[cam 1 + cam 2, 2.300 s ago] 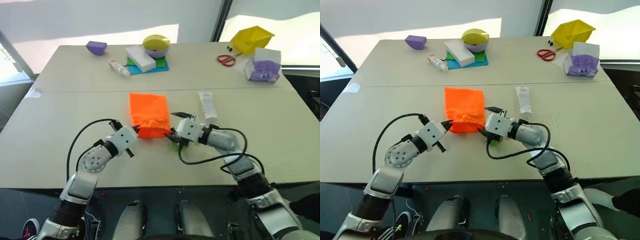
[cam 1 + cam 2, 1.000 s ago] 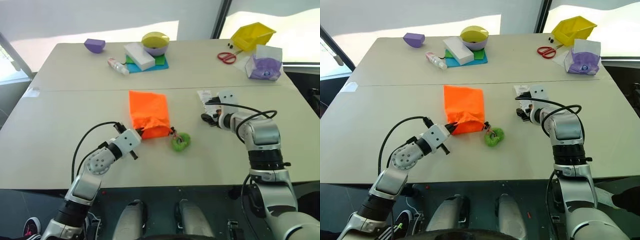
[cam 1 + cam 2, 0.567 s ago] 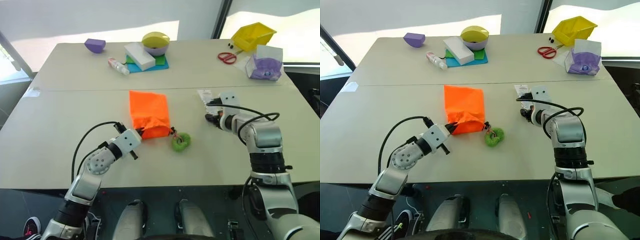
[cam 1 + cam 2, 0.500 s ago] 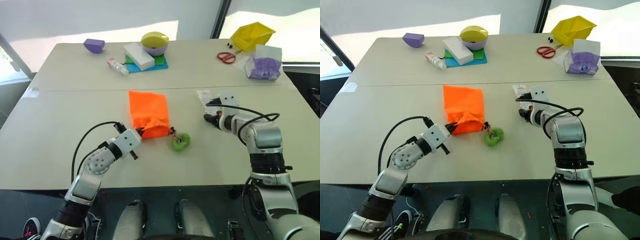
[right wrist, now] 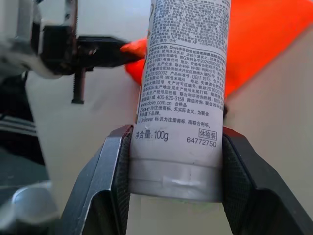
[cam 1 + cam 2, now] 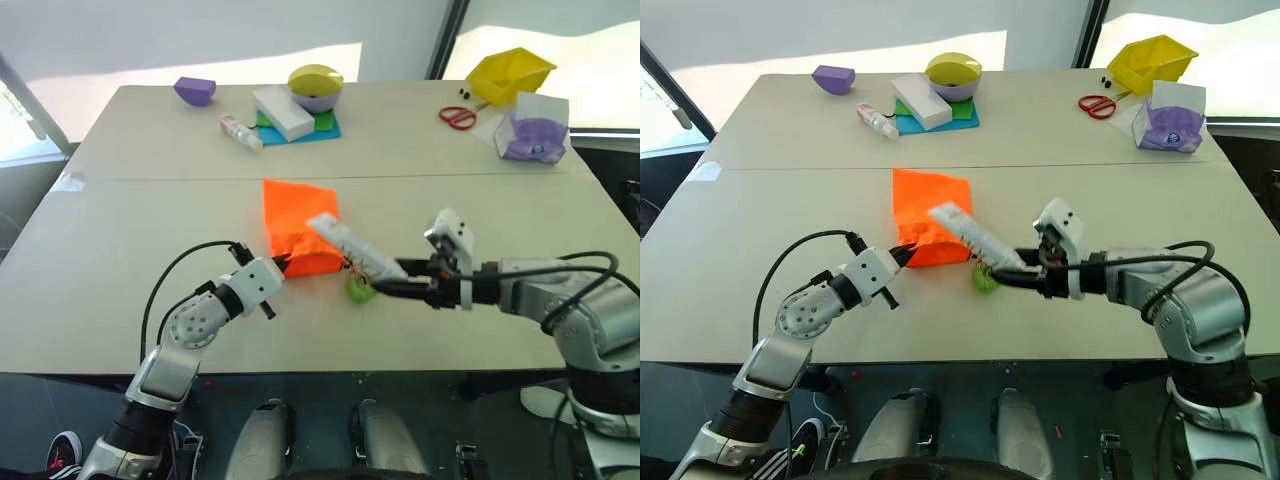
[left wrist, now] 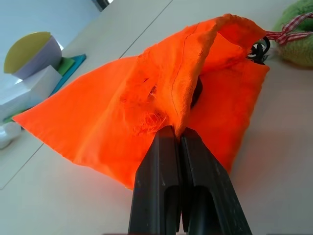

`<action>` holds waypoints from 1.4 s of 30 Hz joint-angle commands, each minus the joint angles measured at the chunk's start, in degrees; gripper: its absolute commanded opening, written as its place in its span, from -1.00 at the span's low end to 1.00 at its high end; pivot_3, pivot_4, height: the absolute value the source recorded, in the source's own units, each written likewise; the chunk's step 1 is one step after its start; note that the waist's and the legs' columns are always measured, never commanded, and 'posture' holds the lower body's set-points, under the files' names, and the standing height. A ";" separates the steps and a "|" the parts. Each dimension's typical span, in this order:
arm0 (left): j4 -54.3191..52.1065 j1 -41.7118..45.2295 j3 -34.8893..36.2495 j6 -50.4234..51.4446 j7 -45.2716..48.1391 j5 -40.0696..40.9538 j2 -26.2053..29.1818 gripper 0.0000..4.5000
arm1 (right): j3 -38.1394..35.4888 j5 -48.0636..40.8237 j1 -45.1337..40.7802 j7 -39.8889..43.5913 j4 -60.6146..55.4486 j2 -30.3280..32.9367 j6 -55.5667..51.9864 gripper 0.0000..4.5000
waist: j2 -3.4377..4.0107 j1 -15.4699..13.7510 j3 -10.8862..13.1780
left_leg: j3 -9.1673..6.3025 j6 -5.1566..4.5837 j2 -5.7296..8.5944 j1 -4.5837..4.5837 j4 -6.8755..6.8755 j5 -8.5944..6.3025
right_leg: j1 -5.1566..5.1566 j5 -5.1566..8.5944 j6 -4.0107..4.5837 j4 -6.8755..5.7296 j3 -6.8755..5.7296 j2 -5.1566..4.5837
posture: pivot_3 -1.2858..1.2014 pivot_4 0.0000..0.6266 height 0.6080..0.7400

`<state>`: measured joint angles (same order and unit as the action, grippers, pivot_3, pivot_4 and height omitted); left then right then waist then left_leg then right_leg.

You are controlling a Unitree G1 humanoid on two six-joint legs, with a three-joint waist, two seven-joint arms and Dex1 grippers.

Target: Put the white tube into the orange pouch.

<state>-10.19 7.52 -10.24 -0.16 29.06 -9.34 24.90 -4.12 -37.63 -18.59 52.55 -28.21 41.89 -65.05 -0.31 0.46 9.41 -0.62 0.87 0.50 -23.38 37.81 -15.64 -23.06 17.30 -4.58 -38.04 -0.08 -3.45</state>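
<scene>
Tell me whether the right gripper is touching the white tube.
Touching. The right wrist view shows the right gripper with both black fingers pressed against the sides of the white tube, clamping it near its lower end.

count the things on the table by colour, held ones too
white: 3, white tube, block, small bottle
orange: 1, orange pouch
purple: 3
yellow: 2
green: 2
red: 1
blue: 1
total: 13
</scene>
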 commanded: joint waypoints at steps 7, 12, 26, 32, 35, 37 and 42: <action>-5.00 0.25 0.96 1.91 1.07 1.08 0.43 -1.00 | 16.15 13.85 1.36 -1.21 2.31 2.42 17.51 -0.19 | -0.09 0.17 0.06 | -0.02 -0.08 -0.04 0.14 0.14 0.04 | 0.17 -0.11 0.12 0.00 0.00 0.02 | 0.03 -0.52 1.00; -6.02 -0.43 1.20 2.66 1.34 1.09 0.78 -1.00 | 16.29 14.25 -0.56 -4.76 4.38 -2.47 17.48 -0.19 | -0.14 0.10 0.09 | -0.02 -0.11 -0.04 0.09 0.23 0.06 | 0.18 -0.17 0.06 0.03 0.00 0.01 | 0.03 -0.52 1.00; -6.12 -1.28 0.64 2.71 1.36 1.01 0.76 -1.00 | 15.12 13.77 -2.40 -11.33 4.35 -7.89 11.26 -0.19 | -0.16 0.20 0.10 | -0.05 -0.11 -0.04 0.01 0.21 0.06 | 0.11 -0.19 0.07 0.07 0.00 -0.07 | 0.03 -0.52 1.00; -6.50 -1.92 0.22 2.82 1.57 1.14 0.70 -1.00 | 13.50 11.20 -1.71 -15.82 2.48 -12.31 6.52 -0.19 | -0.16 0.16 0.10 | -0.05 -0.11 -0.04 -0.05 0.18 0.06 | 0.04 -0.19 0.07 0.07 0.00 -0.08 | 0.03 -0.52 1.00; -6.60 -2.13 0.25 2.88 1.60 1.26 0.74 -1.00 | 13.16 10.63 -1.46 -18.24 1.90 -14.40 4.01 -0.19 | -0.16 0.15 0.10 | -0.05 -0.11 -0.04 -0.05 0.18 0.06 | 0.03 -0.19 0.07 0.07 0.00 -0.09 | 0.03 -0.52 1.00; -6.65 -2.33 0.37 2.93 1.58 1.52 0.69 -1.00 | 13.83 11.74 -1.76 -20.82 2.39 -16.22 3.57 -0.19 | -0.16 0.18 0.10 | -0.05 -0.11 -0.04 -0.05 0.17 0.06 | 0.03 -0.19 0.08 0.07 0.00 -0.09 | 0.03 -0.52 1.00; -6.74 -2.74 0.23 2.80 1.49 1.65 0.78 -1.00 | 15.33 12.18 -2.80 -25.77 2.45 -21.80 1.42 -0.19 | -0.16 0.35 0.10 | -0.05 -0.10 -0.04 -0.06 0.15 0.06 | -0.01 -0.19 0.08 0.07 0.01 -0.09 | 0.03 -0.52 1.00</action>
<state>-14.71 4.98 -10.24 3.13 30.48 -8.25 25.66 11.40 -24.99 -19.98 28.27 -23.52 21.45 -63.52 -0.47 0.81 9.52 -0.66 0.76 0.45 -23.44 37.93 -15.58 -23.09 17.11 -4.50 -37.98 -0.07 -3.54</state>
